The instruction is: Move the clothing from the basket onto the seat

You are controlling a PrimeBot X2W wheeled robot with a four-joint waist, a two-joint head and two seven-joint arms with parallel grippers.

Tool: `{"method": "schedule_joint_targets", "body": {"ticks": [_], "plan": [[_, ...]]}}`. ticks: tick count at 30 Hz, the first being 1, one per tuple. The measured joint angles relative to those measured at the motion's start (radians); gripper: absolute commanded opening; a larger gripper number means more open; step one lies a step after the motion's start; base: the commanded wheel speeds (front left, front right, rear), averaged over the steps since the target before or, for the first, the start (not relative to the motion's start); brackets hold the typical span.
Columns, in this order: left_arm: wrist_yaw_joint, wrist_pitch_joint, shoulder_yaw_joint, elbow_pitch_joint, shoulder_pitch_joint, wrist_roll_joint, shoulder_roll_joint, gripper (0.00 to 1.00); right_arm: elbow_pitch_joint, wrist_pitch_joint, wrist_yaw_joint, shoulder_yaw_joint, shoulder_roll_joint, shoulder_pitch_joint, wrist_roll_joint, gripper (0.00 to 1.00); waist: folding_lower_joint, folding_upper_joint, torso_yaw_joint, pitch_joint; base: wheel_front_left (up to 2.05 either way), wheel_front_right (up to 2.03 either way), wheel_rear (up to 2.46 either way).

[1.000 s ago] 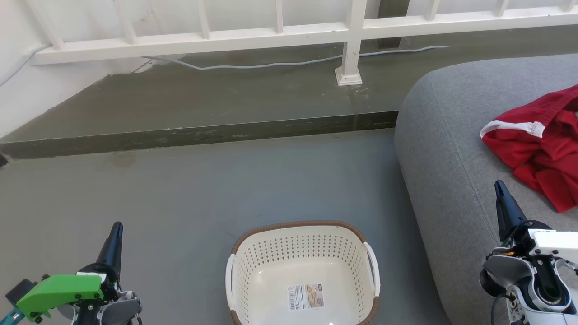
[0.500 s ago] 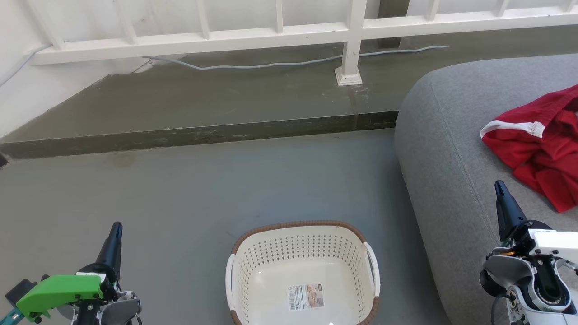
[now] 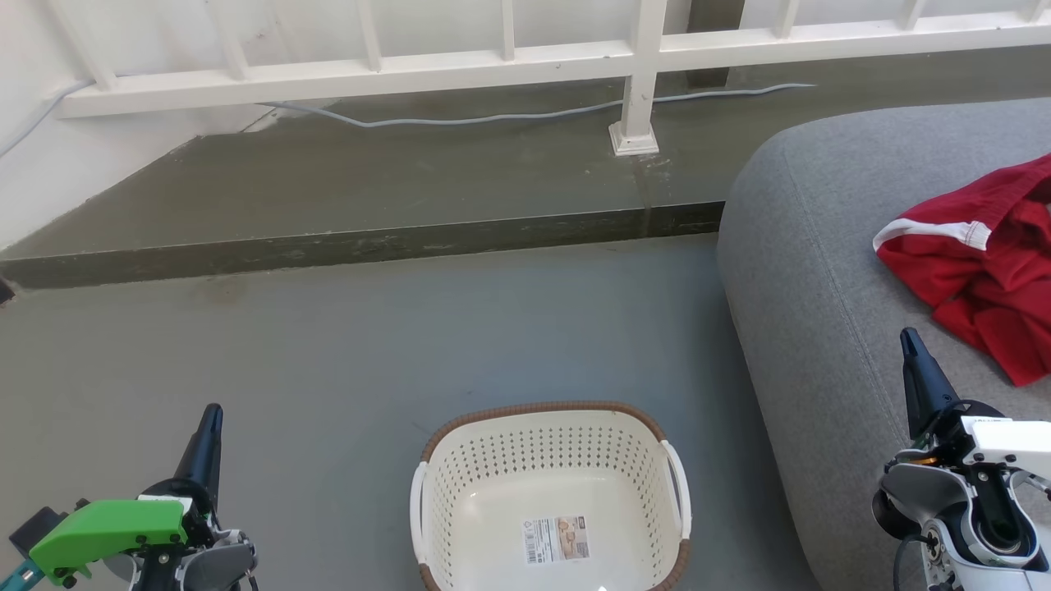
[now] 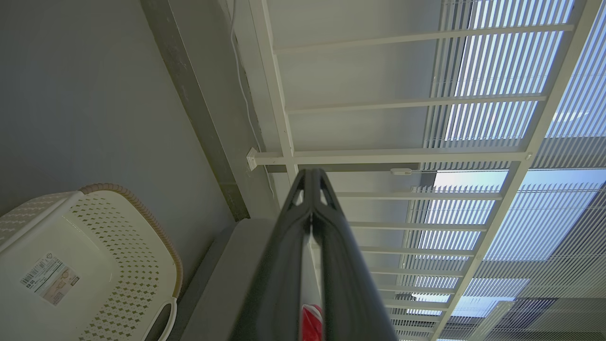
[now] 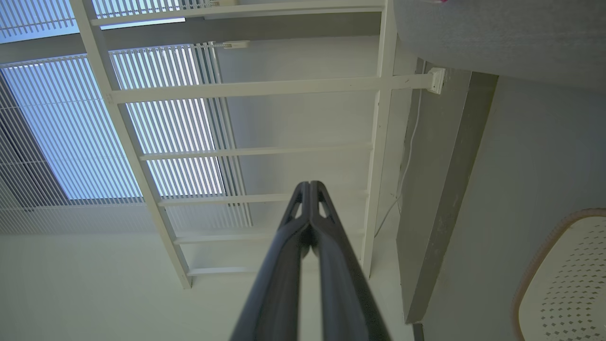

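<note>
The clothing (image 3: 981, 271) runs off the right edge of my head view, so I can't see all of it. The seat (image 3: 821, 287) is cut off there too. The basket (image 3: 542, 408) loses its near end at the bottom edge. The words on its label (image 3: 557, 539) are too tiny to read. In my left wrist view, the fingers (image 4: 284, 274) of my left gripper (image 4: 311, 176) cover most of the clothing.

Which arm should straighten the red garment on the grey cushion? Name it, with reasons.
Right. The right gripper, shut, sits by the grey woven sofa cushion near the bright-red fabric clothing; the left gripper, shut, is left of the cream perforated plastic basket, farther off.
</note>
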Motion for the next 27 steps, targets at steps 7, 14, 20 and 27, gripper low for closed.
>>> {"method": "schedule_joint_targets", "body": {"ticks": [7,14,20,27], "plan": [[0.000,0.000,0.001,0.000,0.000,0.000,0.000,0.00,0.000,0.000,0.001,-0.001,0.000,0.000,0.000,0.00,0.0000,0.0000,0.000,0.000,0.00,0.00,0.00],[0.000,0.000,0.001,0.000,0.000,0.000,-0.001,0.00,0.000,0.000,0.001,-0.001,0.000,0.000,0.000,0.00,0.0000,0.0000,0.000,0.000,0.00,0.00,0.00],[0.000,0.001,0.002,0.000,0.000,0.000,-0.001,0.00,0.000,0.000,0.001,-0.001,0.000,0.000,0.000,0.00,0.0000,0.0000,0.000,0.000,0.00,0.00,0.00],[0.000,0.001,0.002,0.000,0.000,0.000,-0.002,0.00,-0.001,0.000,0.001,-0.002,0.000,0.000,0.000,0.00,0.0000,0.0000,0.000,0.000,0.00,0.00,0.00]]}}
